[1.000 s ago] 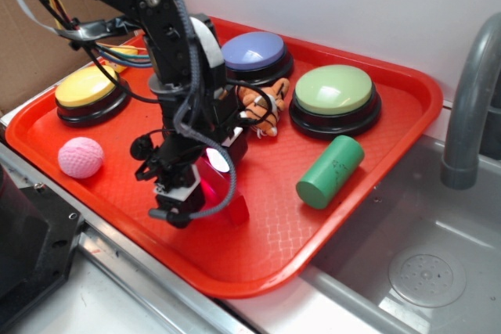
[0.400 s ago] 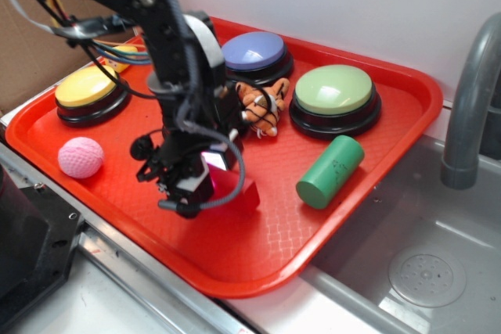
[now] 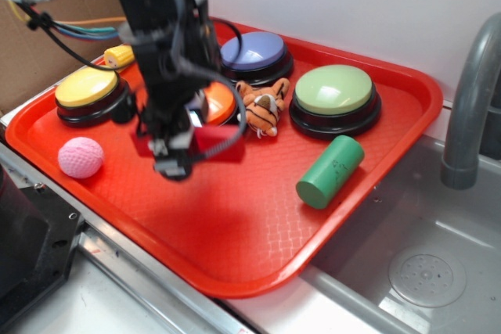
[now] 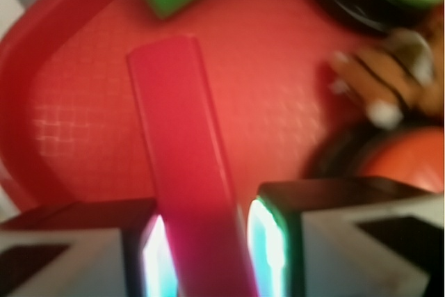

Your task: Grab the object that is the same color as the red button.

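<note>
Red bar (image 4: 188,165) sits clamped between my gripper (image 3: 176,150) fingers, lifted clear above the orange tray (image 3: 258,232), near the red button (image 3: 219,103) and left of the green cylinder (image 3: 330,171). My worry is slip: I hold it near its middle, but the free ends could still lever it loose. I read no labels or writing anywhere.
</note>
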